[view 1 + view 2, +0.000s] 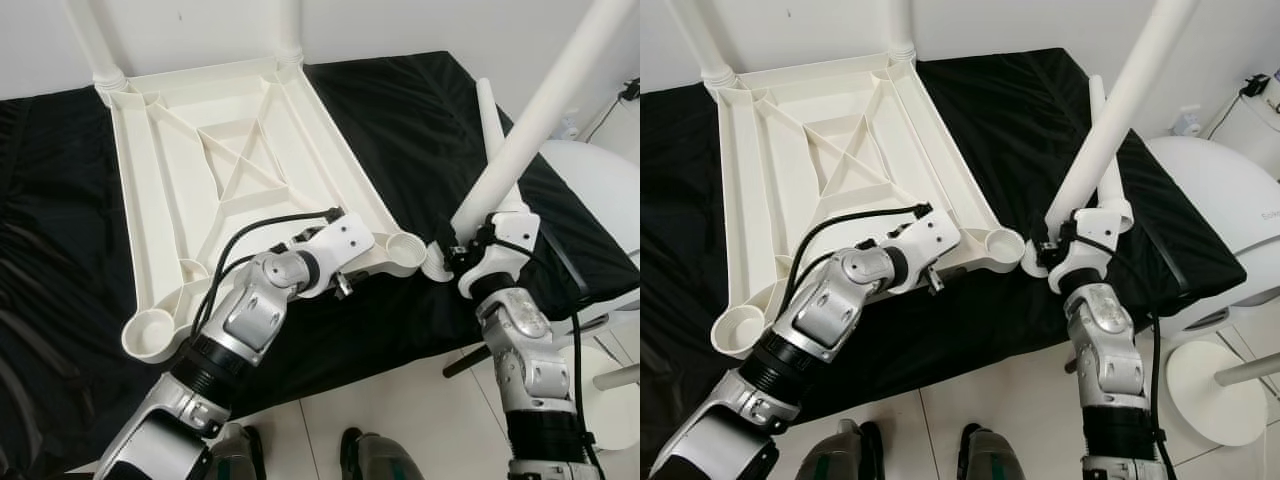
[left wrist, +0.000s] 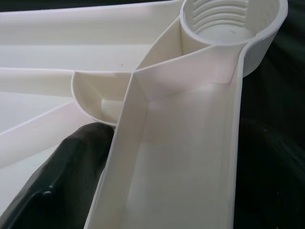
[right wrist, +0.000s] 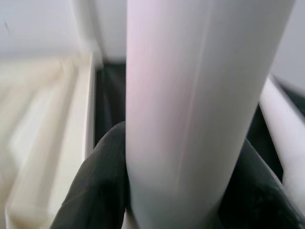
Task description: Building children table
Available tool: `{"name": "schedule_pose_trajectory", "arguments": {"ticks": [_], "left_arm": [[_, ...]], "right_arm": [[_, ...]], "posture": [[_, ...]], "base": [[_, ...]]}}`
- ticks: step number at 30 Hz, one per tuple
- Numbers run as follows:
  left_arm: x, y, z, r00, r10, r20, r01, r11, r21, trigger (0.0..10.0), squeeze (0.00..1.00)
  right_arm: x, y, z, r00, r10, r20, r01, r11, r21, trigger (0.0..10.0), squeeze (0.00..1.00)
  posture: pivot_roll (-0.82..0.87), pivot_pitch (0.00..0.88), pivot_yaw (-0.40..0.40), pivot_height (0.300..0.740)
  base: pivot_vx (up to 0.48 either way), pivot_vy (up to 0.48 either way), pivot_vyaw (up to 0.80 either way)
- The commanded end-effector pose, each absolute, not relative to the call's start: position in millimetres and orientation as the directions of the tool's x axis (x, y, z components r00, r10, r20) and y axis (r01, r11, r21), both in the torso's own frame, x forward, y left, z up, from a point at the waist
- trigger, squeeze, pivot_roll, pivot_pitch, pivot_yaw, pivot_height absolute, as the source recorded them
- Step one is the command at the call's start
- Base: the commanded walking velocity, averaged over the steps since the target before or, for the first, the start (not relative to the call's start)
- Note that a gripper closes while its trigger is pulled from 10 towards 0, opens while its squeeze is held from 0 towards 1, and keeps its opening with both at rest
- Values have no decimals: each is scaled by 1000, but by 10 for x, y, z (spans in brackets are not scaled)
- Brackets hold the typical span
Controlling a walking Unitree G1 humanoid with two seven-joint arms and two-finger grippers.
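Upside-down white plastic table top point(image 1: 240, 170) lying flat on a black cloth point(image 1: 400, 110), ribs facing up. Two white legs point(image 1: 95, 40) already standing in the far corner sockets. Round threaded socket point(image 1: 405, 250) at the near right corner, with nothing in it. Another bare socket point(image 1: 150, 332) at the near left corner.

Left gripper point(image 1: 345, 280) down at the near edge of the table top, just beside the near right socket. One black finger point(image 2: 62, 181) pressed against the inside of a rib; cannot tell about the other finger, so cannot tell if holding.

Right gripper point(image 1: 470, 255) just to the right of the near right socket, fingers point(image 3: 95, 186) closed around a long white leg point(image 1: 560, 90). Leg tilted, top end leaning up and away to the right, bottom end close beside the socket but not in it.

One more white leg point(image 1: 490, 115) lying on the cloth behind the held one. White round thing point(image 1: 600, 190) off to the right of the cloth. Pale tile floor point(image 1: 400, 430) below.
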State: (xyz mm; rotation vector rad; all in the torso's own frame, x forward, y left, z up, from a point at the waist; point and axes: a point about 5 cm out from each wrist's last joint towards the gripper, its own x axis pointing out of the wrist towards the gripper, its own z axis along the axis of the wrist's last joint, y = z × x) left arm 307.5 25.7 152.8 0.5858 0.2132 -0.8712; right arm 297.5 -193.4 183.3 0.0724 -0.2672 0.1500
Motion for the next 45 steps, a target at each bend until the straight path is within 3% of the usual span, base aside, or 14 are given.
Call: {"name": "schedule_pose_trajectory", "arguments": {"ticks": [1,6,18,30,45], "left_arm": [[3099,383,1318,677,-569,-466,735,556,389,10000,0],[3100,383,1320,678,-569,-465,734,557,389,10000,0],[3084,367,1431,671,-608,-425,742,553,379,10000,0],[3030,290,1491,644,-655,-395,764,527,371,10000,0],[3019,290,1466,642,-653,-402,766,526,369,10000,0]], "right_arm": [[2959,-1886,1982,922,169,349,-197,980,44,10000,0],[2986,-1943,2126,907,139,397,-162,987,24,10000,0],[3040,-1784,2030,903,236,360,-264,964,31,10000,0],[2961,-1553,1730,874,440,204,-454,891,22,10000,0],[2918,-1679,1675,881,447,158,-450,893,-20,10000,0]], "posture": [[-27,112,-6,740],[-27,116,-8,740],[-13,119,-18,740],[-18,122,-28,740],[-28,113,-27,740]], "base": [[0,0,0],[0,0,0],[0,0,0],[0,0,0],[0,0,0]]}}
